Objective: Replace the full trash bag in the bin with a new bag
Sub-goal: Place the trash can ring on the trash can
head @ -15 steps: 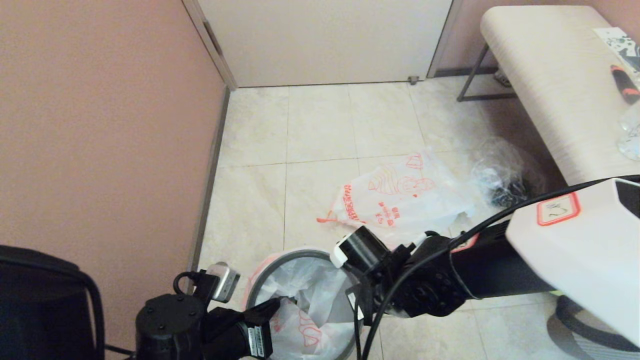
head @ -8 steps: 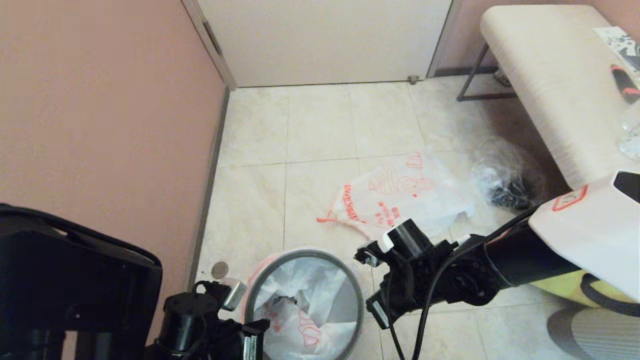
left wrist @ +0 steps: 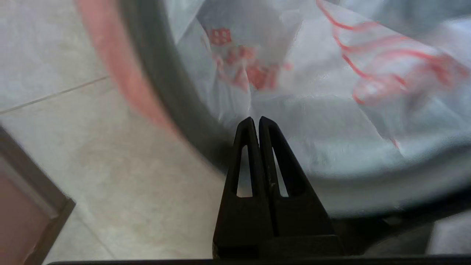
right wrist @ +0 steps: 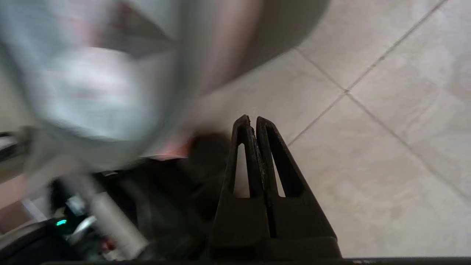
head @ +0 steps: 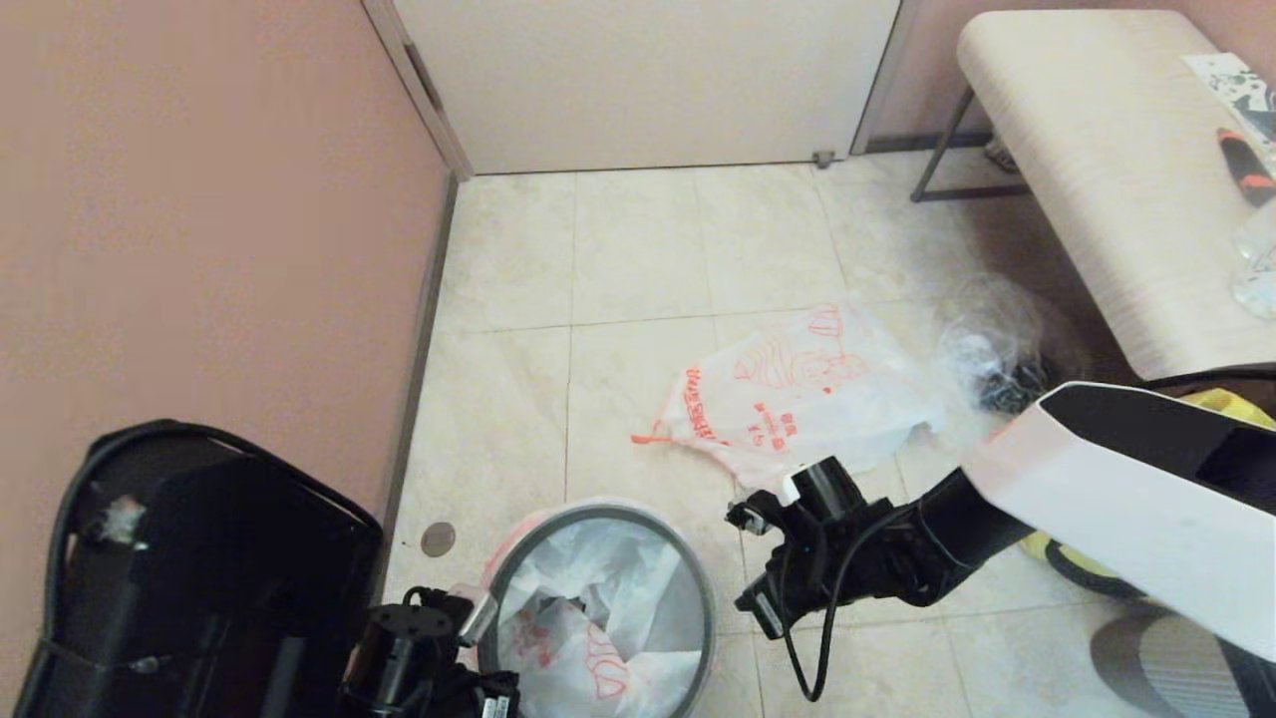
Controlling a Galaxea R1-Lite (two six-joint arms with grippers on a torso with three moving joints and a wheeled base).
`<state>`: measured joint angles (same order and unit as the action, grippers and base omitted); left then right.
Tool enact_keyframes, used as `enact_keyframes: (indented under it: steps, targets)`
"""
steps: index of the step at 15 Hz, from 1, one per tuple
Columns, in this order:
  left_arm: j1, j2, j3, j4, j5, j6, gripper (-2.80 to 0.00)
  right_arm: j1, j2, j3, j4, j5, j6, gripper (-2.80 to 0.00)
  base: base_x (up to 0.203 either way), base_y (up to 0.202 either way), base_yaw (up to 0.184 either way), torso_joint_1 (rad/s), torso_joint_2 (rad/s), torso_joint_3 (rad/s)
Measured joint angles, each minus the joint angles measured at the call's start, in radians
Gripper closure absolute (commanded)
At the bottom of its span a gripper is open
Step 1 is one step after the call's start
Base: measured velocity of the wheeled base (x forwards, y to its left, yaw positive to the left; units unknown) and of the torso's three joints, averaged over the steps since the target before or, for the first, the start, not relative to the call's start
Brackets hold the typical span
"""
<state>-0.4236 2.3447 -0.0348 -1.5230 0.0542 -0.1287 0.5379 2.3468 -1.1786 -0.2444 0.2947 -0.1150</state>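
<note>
The bin (head: 598, 509) stands on the floor at the bottom middle, its dark grey rim hoop (left wrist: 162, 84) seated on top. A limp white bag with orange-red print, the new bag (head: 588, 658) (left wrist: 331, 110), lines its inside. A bulging twin bag, the full trash bag (head: 797, 399), lies on the tiles beyond the bin to the right. My left gripper (head: 506, 688) (left wrist: 255, 119) is shut and empty, just outside the bin's near-left rim. To the right of the bin, my right gripper (head: 753, 603) (right wrist: 250, 119) is shut and empty, low over bare floor.
A clear bag with dark contents (head: 997, 359) lies beside the full bag, under a pale bench (head: 1097, 179). A yellow tote bag (head: 1087, 558) shows behind my right arm. A pink wall (head: 199, 249) runs along the left and a door (head: 648, 80) closes the far side.
Both arms have come lower: the right has shut its gripper at the bin's right side, the left pulled toward the bottom edge. The bags and the bin have not moved.
</note>
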Motion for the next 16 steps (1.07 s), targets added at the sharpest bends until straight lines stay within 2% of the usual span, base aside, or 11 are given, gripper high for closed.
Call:
enact_keyframes:
  steps: [2,5,8,10,13,16]
  targets:
    - [-0.001,0.035,-0.024,0.001,0.034,0.001,0.00,-0.009,0.049,-0.016,-0.021,0.000,-0.008,0.00,0.000,0.000,0.000,0.000,0.00,0.000]
    - [-0.005,0.045,-0.035,0.001,0.036,0.000,0.00,-0.019,0.065,-0.023,-0.022,-0.004,-0.008,0.00,0.000,0.000,0.000,0.000,0.00,0.000]
    - [-0.031,-0.004,-0.053,0.002,0.035,-0.012,0.00,-0.030,0.033,-0.015,-0.019,-0.007,-0.005,0.00,0.000,0.000,0.000,0.000,0.00,0.000]
    - [-0.060,-0.073,-0.063,0.003,0.040,-0.042,0.00,-0.031,-0.024,0.012,-0.017,-0.012,-0.002,0.00,0.000,0.000,0.000,0.000,0.00,0.000]
    - [-0.092,-0.224,-0.058,0.002,0.056,-0.074,0.00,-0.014,-0.168,0.081,-0.012,-0.091,0.001,0.00,0.000,0.000,0.000,0.000,0.00,0.000]
    - [-0.116,-0.392,-0.009,0.003,0.087,-0.083,0.00,0.025,-0.346,0.157,0.017,-0.245,0.019,0.00,0.000,0.000,0.000,0.000,0.00,0.000]
